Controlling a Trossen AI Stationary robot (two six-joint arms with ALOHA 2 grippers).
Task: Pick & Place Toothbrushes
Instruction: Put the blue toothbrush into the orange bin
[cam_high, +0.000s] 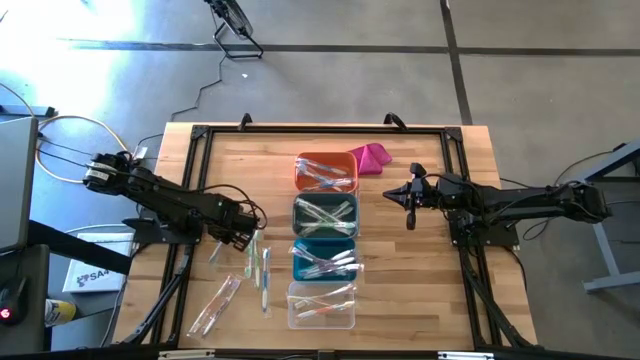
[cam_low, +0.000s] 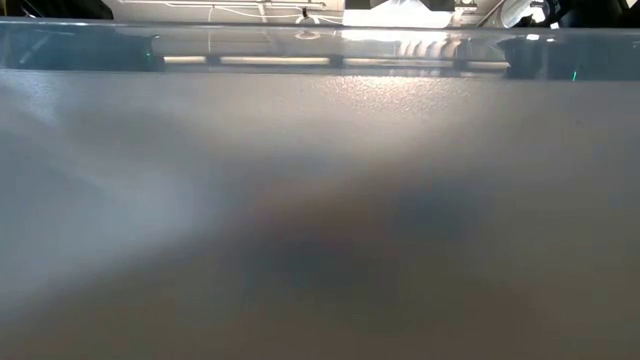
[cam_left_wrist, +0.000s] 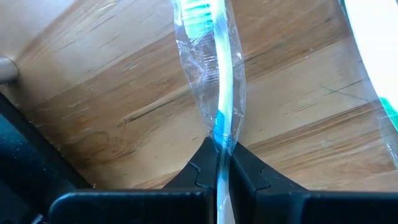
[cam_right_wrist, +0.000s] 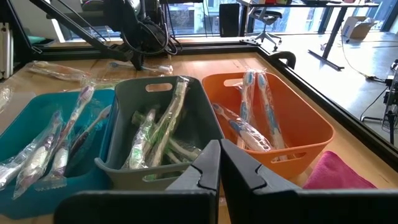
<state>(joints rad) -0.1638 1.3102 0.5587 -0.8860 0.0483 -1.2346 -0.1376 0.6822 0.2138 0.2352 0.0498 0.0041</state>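
- While the right gripper (cam_high: 410, 197) waits clenched and empty at about three o'clock on the table (cam_high: 430, 290), the left gripper (cam_high: 243, 236) at about nine o'clock works low over the wood.
- Its wrist view shows the left gripper clamped on a wrapped blue-and-white toothbrush (cam_left_wrist: 219, 81), which lies along the table.
- Other loose toothbrushes (cam_high: 262, 272) lie near it, toward seven o'clock.
- Four bins run down the middle, already holding brushes: orange bin (cam_high: 326, 172) at twelve, grey bin (cam_high: 325, 216), teal bin (cam_high: 324, 260), clear bin (cam_high: 322, 304) at six.
- Judged step: the pick is made; next comes lifting and carrying to a bin, likely the orange one.
- A magenta cloth (cam_high: 371, 156) sits beside the orange bin.
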